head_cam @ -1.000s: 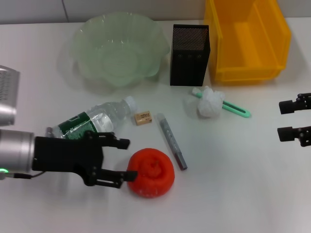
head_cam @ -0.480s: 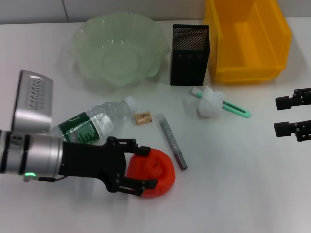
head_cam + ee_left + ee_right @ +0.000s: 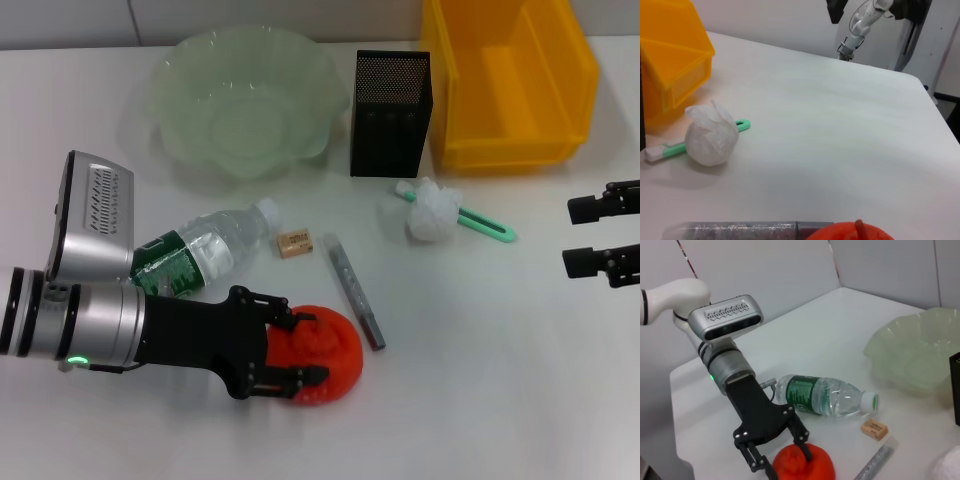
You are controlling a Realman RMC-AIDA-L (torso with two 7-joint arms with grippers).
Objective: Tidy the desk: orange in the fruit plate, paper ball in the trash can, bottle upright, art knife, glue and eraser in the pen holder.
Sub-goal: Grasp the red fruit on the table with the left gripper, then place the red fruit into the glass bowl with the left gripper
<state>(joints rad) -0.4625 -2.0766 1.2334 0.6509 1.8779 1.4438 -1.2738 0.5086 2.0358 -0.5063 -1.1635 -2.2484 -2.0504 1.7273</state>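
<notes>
The bright orange, round, dimpled fruit [image 3: 322, 355] lies on the white worktop [image 3: 500, 380] directly between the spread black fingers of the left hand [image 3: 305, 348], one finger set along its far side and one along its near side; whether they already press on it cannot be told, so the hand is taken as spread around the fruit, not yet clenched. The pale green, translucent, scallop-edged plastic fruit plate [image 3: 240, 100] lies well beyond the fruit, toward the back of the worktop, so a lift and a forward carry are judged to be called for. The clear plastic bottle with a green label [image 3: 195, 250] lies on its side just behind the left hand, its white cap pointing toward the small tan eraser [image 3: 294, 242]. The right hand [image 3: 600, 235] hangs apart at the right edge, its fingers parted and holding nothing.
</notes>
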